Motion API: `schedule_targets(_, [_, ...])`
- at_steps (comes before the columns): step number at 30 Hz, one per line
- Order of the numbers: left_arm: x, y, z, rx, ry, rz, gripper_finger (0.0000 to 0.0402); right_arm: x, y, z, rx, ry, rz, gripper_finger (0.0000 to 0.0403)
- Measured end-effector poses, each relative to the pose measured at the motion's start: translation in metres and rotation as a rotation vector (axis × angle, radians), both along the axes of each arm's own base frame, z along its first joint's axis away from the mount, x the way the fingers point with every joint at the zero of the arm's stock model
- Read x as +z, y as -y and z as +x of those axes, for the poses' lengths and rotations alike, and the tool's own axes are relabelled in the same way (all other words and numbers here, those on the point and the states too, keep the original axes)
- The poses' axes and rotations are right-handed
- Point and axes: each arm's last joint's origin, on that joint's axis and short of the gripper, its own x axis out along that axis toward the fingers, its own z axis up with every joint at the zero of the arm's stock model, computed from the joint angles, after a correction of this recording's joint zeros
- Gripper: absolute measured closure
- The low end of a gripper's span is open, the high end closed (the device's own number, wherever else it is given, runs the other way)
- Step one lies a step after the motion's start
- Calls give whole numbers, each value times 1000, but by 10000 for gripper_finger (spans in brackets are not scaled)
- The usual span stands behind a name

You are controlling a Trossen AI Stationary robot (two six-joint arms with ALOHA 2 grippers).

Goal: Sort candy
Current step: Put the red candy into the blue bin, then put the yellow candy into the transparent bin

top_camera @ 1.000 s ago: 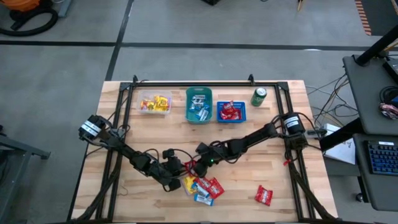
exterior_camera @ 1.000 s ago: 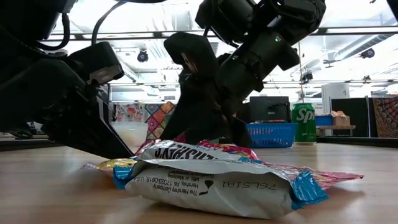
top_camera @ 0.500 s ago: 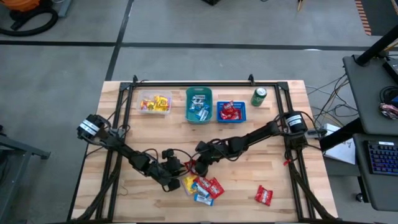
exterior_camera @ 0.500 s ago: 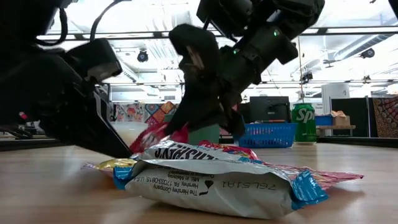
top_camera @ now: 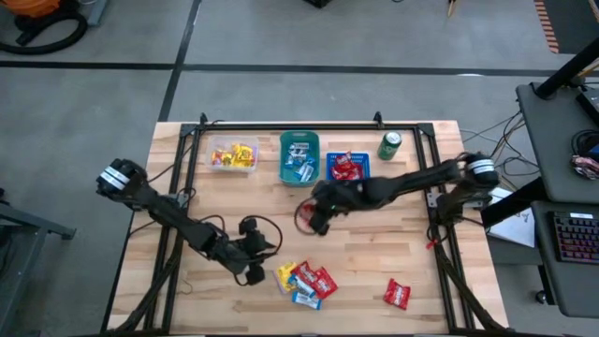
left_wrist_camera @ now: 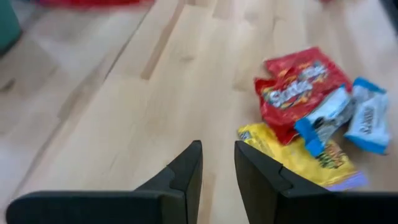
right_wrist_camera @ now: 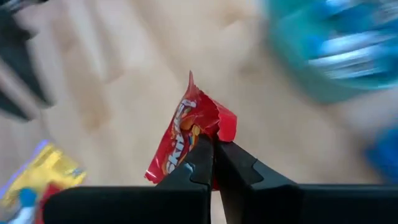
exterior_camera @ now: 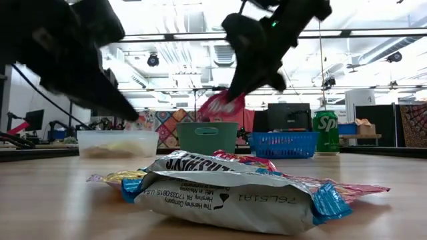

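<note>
My right gripper (top_camera: 314,221) hangs over the table's middle, shut on a red wrapped candy (right_wrist_camera: 185,138), which also shows in the low view (exterior_camera: 220,105). A pile of red, yellow and light-blue candies (top_camera: 305,281) lies flat near the table's near edge, filling the low view's foreground (exterior_camera: 227,193). One more red candy (top_camera: 397,294) lies alone to the right. My left gripper (top_camera: 251,272) is just left of the pile, narrowly open with nothing between its fingers (left_wrist_camera: 217,167); the pile (left_wrist_camera: 311,118) lies ahead of it. My right gripper pinches the red candy between its two fingers by one end of the wrapper (right_wrist_camera: 219,132). The fingers (exterior_camera: 250,63) come from above, slanting down. The candy is lifted clear of the table and hangs tilted below the fingertips.
Three bins stand along the far edge: a clear one with yellow candies (top_camera: 232,155), a teal one with light-blue candies (top_camera: 299,157) and a blue one with red candies (top_camera: 348,168). A green can (top_camera: 389,145) stands right of them. Bare wood lies between bins and pile.
My right gripper has risen from beside the pile with the red candy and moved toward the far edge and the bins; the candy is now lifted clear. My left gripper has risen.
</note>
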Motion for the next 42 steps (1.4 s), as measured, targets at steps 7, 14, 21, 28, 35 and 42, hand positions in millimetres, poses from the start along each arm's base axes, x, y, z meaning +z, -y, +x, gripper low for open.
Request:
schedule_targets(7, [23, -4, -5, -4, 78, 4, 324, 41, 52, -52, -244, -133, -190, 394])
schedule_targets(14, [32, -9, -6, 85, 145, 81, 324, 32, 106, -79, -473, -189, -189, 394])
schedule_targets(21, [33, -9, -6, 103, 153, 93, 324, 4, 128, -77, -526, -113, -93, 394])
schedule_targets(28, [32, -10, -6, 105, 151, 96, 324, -4, 130, -73, -534, -118, -85, 388])
schedule_targets(35, [33, -10, -6, 108, 153, 98, 324, -4, 130, -72, -532, -119, -86, 323])
schedule_targets(42, [32, -10, -6, 114, 154, 87, 324, -3, 130, -73, -522, -118, -94, 256])
